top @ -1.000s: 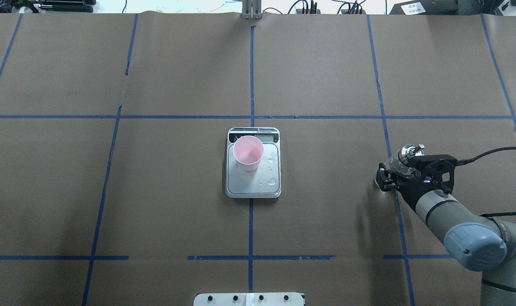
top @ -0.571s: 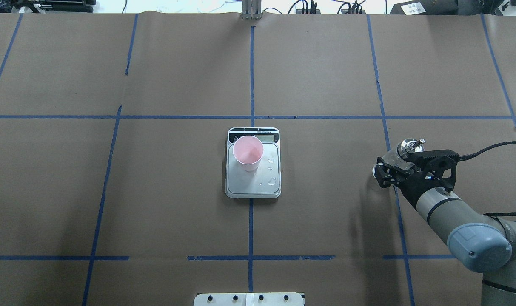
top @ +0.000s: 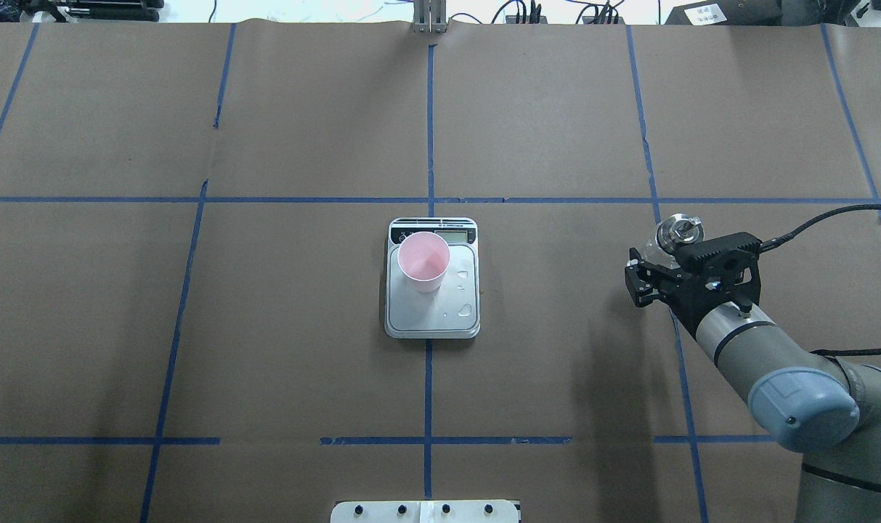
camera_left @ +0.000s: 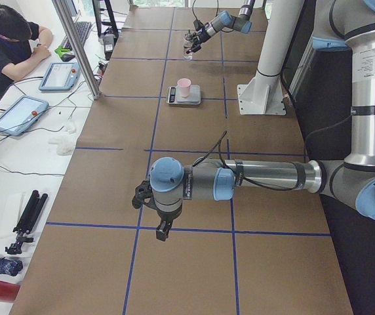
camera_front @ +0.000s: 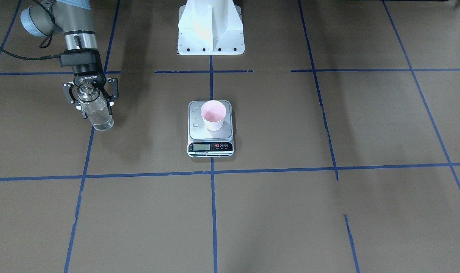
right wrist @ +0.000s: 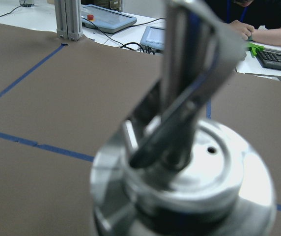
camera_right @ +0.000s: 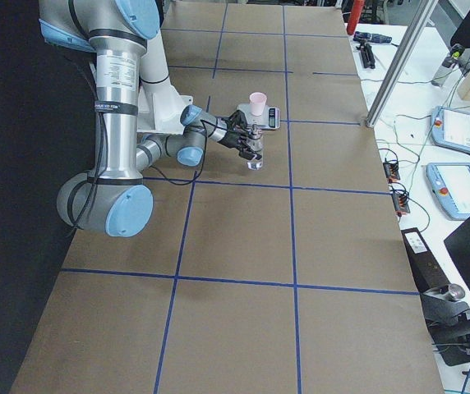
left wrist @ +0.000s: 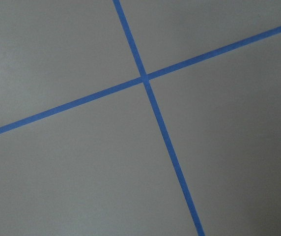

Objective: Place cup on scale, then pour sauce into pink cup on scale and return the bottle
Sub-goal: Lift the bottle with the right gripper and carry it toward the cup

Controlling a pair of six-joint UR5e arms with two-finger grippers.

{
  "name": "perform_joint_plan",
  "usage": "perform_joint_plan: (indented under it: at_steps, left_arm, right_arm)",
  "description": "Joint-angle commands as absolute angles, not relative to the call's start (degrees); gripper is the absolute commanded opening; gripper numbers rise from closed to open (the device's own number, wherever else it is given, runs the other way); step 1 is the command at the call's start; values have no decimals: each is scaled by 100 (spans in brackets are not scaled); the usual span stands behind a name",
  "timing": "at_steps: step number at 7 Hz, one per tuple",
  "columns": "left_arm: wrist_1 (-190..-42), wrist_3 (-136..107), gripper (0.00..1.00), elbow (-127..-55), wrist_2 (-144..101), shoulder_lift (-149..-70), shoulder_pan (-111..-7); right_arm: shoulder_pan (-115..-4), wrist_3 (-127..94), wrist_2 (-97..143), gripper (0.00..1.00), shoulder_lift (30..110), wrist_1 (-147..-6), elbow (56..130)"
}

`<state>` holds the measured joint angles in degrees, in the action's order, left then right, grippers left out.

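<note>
Since a second ago, the right end effector (camera_front: 94, 103) has carried the bottle (camera_front: 98, 116) up and leftward in the overhead view, and it now sits right of centre. Its fingers are clamped on the bottle's upper part, just under the silver cap. I see the bottle near upright, long axis vertical, cap up, base low over the desk (camera_front: 275, 212); I cannot tell whether they touch. The cup (top: 423, 260) stands on the scale (top: 433, 319) mid-frame. The left end effector (camera_left: 162, 230) hangs over the desk, and I cannot judge its opening.
</note>
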<state>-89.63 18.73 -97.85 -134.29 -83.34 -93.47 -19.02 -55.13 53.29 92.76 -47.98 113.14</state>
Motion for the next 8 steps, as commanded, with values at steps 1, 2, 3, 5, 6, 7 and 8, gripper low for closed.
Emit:
perform_joint_plan:
  at_steps: [1,2,3,5,6,7,8]
  left_arm:
    - [-8947,1872,100,-9791,-13438,-8314,-9396]
    - [-8956,1872,100,-9791,-13447,-8314,-9396]
    - [-8956,1872,100,-9791,-13447,-8314,-9396]
    - [-8956,1872,100,-9791,-13447,-8314,-9396]
    - [-8947,1872,100,-9791,-13456,-8314,-9396]
    - [-8947,1872,100,-9791,-13465,-8314,-9396]
    - [-8947,1872,100,-9782,-13465,-8314,-9396]
  right_arm:
    - [-2222,-4547,5291,0,8721,-4834,11277]
    - [-2345,-4483,5343,0,8449,-5356,11285]
    - [-2364,-4465,5326,0,7933,-6249,11294]
    - [-2294,-4334,5300,0,6870,-8112,11242]
    - [-2085,-4342,4952,0,6447,-9026,11111]
    - [-1874,-4333,4330,0,6094,-9592,10735]
    - [-1715,-4324,4037,0,5873,-9737,10366]
